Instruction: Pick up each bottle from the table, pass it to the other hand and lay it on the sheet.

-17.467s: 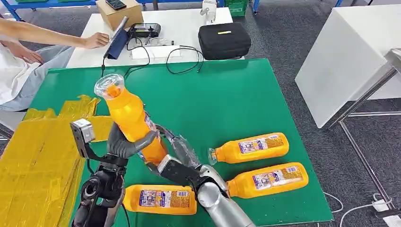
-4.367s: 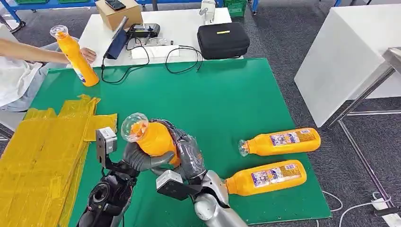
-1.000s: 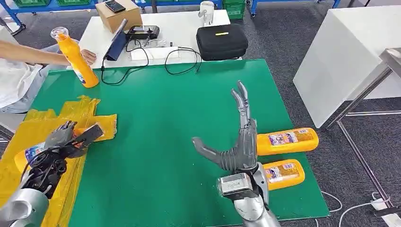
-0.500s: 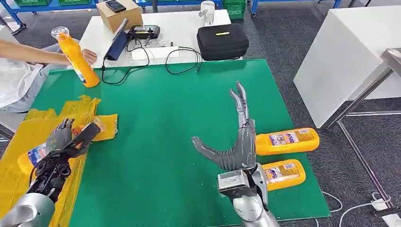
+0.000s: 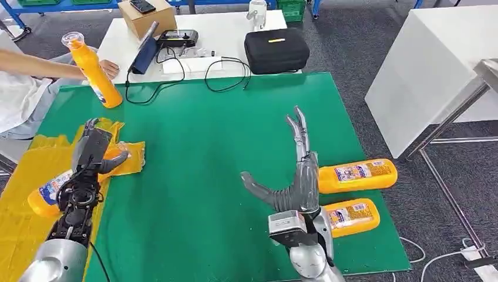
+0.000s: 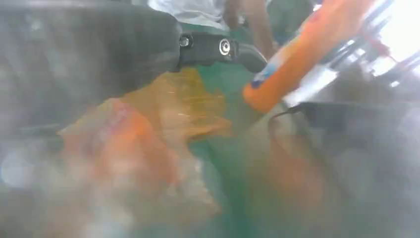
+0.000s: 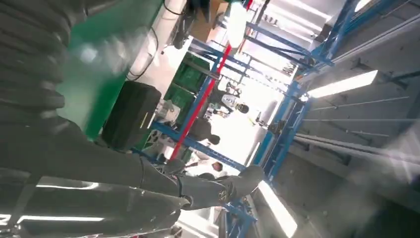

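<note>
An orange bottle [image 5: 48, 191] lies on its side on the yellow sheet [image 5: 23, 229] at the table's left. My left hand [image 5: 94, 154] is just above its neck end, fingers spread and lifted off it, holding nothing. In the blurred left wrist view the bottle [image 6: 119, 144] lies on the sheet [image 6: 183, 106]. My right hand [image 5: 299, 170] stands open over the green table [image 5: 223, 129], fingers upward, thumb out. Just right of it lie two more orange bottles, one [image 5: 357, 174] farther and one [image 5: 353, 215] nearer. A further bottle [image 5: 95, 71] stands upright at the far left edge.
A white table behind holds a black case [image 5: 276, 50], a cardboard box [image 5: 147, 14], a tablet [image 5: 145, 48] and cables [image 5: 226, 73]. A white block [image 5: 434, 64] stands to the right. The person's arm [image 5: 35, 63] reaches in at the far left.
My left hand has lifted its fingers off the bottle, which stays lying on the sheet. The right hand has risen and moved to the right.
</note>
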